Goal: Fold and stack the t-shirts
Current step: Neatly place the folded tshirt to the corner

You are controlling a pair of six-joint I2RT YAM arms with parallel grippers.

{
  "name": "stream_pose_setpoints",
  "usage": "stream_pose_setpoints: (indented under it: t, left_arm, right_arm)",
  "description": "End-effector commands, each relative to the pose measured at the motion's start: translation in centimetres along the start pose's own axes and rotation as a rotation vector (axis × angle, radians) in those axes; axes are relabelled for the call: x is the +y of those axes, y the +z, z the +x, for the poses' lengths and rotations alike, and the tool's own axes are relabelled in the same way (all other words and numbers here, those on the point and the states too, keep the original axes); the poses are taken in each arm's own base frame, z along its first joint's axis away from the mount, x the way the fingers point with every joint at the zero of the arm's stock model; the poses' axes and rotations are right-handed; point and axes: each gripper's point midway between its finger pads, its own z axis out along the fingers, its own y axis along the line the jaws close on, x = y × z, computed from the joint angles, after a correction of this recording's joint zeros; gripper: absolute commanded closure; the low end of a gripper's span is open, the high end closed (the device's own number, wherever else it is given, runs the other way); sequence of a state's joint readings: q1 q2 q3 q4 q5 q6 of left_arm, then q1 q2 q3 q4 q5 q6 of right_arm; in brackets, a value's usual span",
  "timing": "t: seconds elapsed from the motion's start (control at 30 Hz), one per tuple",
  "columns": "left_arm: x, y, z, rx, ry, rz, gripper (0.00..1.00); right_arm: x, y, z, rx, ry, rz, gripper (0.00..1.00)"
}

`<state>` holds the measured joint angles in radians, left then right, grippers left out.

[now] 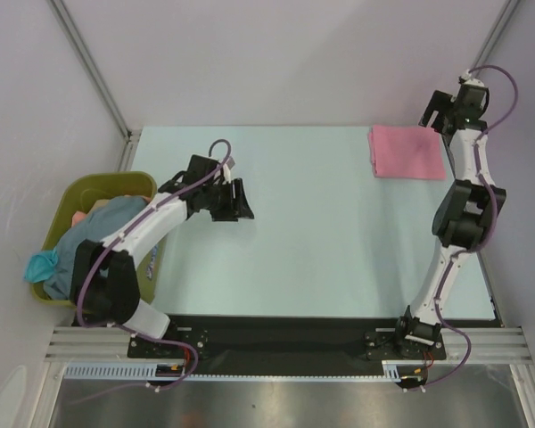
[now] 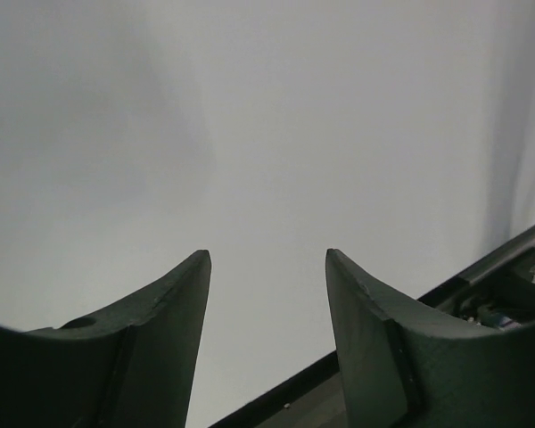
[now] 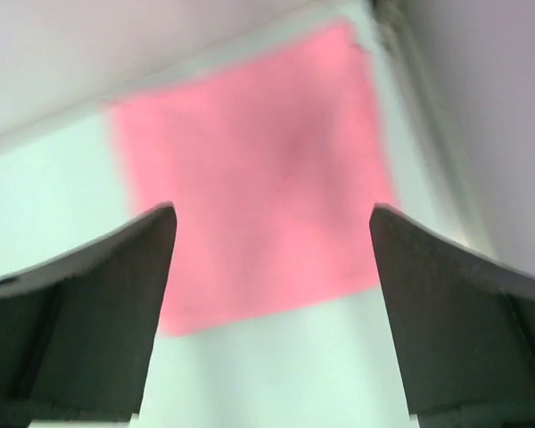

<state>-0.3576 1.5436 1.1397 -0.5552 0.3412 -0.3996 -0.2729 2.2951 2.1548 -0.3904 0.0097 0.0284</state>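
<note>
the pink t-shirt (image 1: 407, 152) lies folded into a flat, roughly square packet on the far right part of the table (image 1: 321, 232), close to its far edge and right edge, with nothing on top of it. in the right wrist view the same pink t-shirt (image 3: 250, 178) fills the middle of the picture, a little blurred, lying flat on the pale table. the right gripper (image 1: 435, 114) hangs just beyond the packet's far right corner, clear of the cloth; its two dark fingers (image 3: 98, 294) stand wide apart with nothing between them (the pink shows through the gap), so the right gripper (image 3: 272, 209) is open and empty. the other shirts are off the table surface, heaped in the olive-green bin (image 1: 116, 183) at the left side: a grey-blue t-shirt (image 1: 94, 236) bunched on top and a teal t-shirt (image 1: 43, 265) spilling over the bin's near left rim, with a scrap of peach cloth (image 1: 78, 217) showing behind them. the left gripper (image 1: 242, 201) is above the left middle of the table, well apart from the pink packet and beside the bin. its fingers (image 2: 160, 330) are parted with only a blank pale surface between them, so the left gripper (image 2: 267, 259) is open and holds nothing.
</note>
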Motion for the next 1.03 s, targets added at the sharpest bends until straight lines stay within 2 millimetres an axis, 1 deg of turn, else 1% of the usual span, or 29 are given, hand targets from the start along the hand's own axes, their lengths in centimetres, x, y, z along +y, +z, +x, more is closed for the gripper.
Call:
stream_pose_setpoints:
  t: [0.0,0.03,0.07,0.1,0.13,0.17,0.2,0.23,0.27,0.3,0.33,0.37,0.4,0.43,0.47,0.5,0.57,0.6,0.63,0.67,0.7,0.73,0.77,0.83,0.87,0.9,0.93,0.97,1.0]
  left_arm:
    - [-3.7,-2.8,-1.7,-0.123,-0.044,0.146,0.39]
    - [-4.7,-4.3,-1.9,-0.165,-0.033,0.183,0.38]
    - [-4.4,-4.4,-1.0,-0.165,-0.045,0.188,0.37]
    - [-4.9,-5.0,-1.0,-0.196,-0.054,0.214,0.35]
    - [-5.0,-5.5,-0.7,-0.211,-0.063,0.225,0.34]
    - [-5.0,-6.3,0.3,-0.232,-0.069,0.242,0.31]
    - [-4.9,-6.5,0.9,-0.237,-0.097,0.248,0.30]
    - [-4.8,-6.7,1.5,-0.244,-0.109,0.259,0.30]
    - [-4.2,-6.9,3.1,-0.252,-0.125,0.263,0.28]
    - [-4.3,-7.1,3.4,-0.274,-0.149,0.282,0.26]
    - [-4.2,-7.3,4.1,-0.287,-0.156,0.293,0.25]
    - [-3.0,-6.5,5.7,-0.279,-0.185,0.276,0.18]
    - [-3.6,-7.9,5.6,-0.343,-0.188,0.319,0.12]
    - [-3.4,-8.1,6.1,-0.365,-0.196,0.326,0.09]
    - [-2.3,-7.5,7.4,-0.368,-0.218,0.310,0.03]
    - [-2.5,-9.2,7.1,-0.461,-0.226,0.335,0.00]
    - [-1.4,-9.4,8.1,-0.515,-0.243,0.337,0.00]
    - [-1.2,-9.8,8.3,-0.542,-0.266,0.341,0.00]
    - [-1.7,-11.2,8.5,-0.601,-0.249,0.392,0.00]
    - [-1.2,-10.6,9.4,-0.592,-0.263,0.398,0.00]
    - [-1.5,-10.6,10.1,-0.576,-0.286,0.439,0.00]
    - [-2.1,-11.5,10.4,-0.600,-0.284,0.496,0.00]
    - [-1.8,-10.4,11.5,-0.558,-0.339,0.521,0.00]
    - [-2.1,-10.1,12.5,-0.529,-0.371,0.578,0.00]
    - [-2.2,-10.6,12.8,-0.564,-0.366,0.628,0.00]
    - [-2.2,-10.6,12.9,-0.556,-0.394,0.636,0.00]
    - [-2.8,-10.7,13.5,-0.514,-0.365,0.655,0.00]
    - [-3.9,-11.5,13.1,-0.522,-0.330,0.713,0.00]
    - [-4.8,-12.3,13.2,-0.517,-0.311,0.772,0.00]
  right_arm:
    - [6.9,-8.6,-3.1,0.003,0.299,-0.272,0.06]
    - [8.4,-10.0,-2.6,0.027,0.320,-0.326,0.01]
    - [9.6,-11.1,-1.2,0.081,0.368,-0.361,0.00]
    - [10.7,-13.2,0.7,0.134,0.385,-0.411,0.00]
    - [12.1,-14.5,2.4,0.176,0.390,-0.452,0.00]
    - [12.8,-15.6,3.9,0.215,0.401,-0.466,0.00]
    - [13.6,-18.9,3.3,0.194,0.412,-0.510,0.00]
    - [13.7,-19.4,8.5,0.303,0.440,-0.502,0.00]
    - [14.4,-21.2,9.6,0.319,0.448,-0.524,0.00]
    - [14.9,-24.1,10.1,0.318,0.485,-0.563,0.00]
    - [14.8,-25.3,14.6,0.402,0.514,-0.561,0.00]
    - [15.1,-26.6,16.5,0.425,0.526,-0.581,0.00]
    - [15.5,-28.1,18.0,0.457,0.547,-0.612,0.00]
    - [15.9,-30.7,17.8,0.424,0.561,-0.666,0.00]
    - [16.4,-31.9,22.2,0.517,0.571,-0.673,0.00]
    - [16.6,-33.1,23.5,0.537,0.566,-0.682,0.00]
    - [16.2,-35.2,27.4,0.608,0.579,-0.656,0.00]
    - [17.0,-36.6,29.5,0.655,0.540,-0.671,0.00]
    - [16.9,-37.2,30.6,0.673,0.545,-0.660,0.00]
    - [16.9,-38.3,30.7,0.656,0.559,-0.678,0.00]
    - [16.7,-39.0,33.0,0.699,0.564,-0.673,0.00]
    - [16.5,-39.5,33.5,0.692,0.578,-0.679,0.00]
    - [16.5,-40.6,33.1,0.662,0.614,-0.722,0.00]
    - [16.1,-41.3,35.3,0.680,0.658,-0.740,0.00]
    - [16.1,-41.7,35.6,0.681,0.683,-0.767,0.00]
    - [16.5,-42.9,35.0,0.662,0.728,-0.838,0.00]
    - [16.3,-42.8,36.7,0.700,0.760,-0.832,0.01]
    - [16.5,-43.6,36.6,0.705,0.770,-0.889,0.00]
    - [16.8,-44.5,35.6,0.662,0.791,-0.963,0.01]
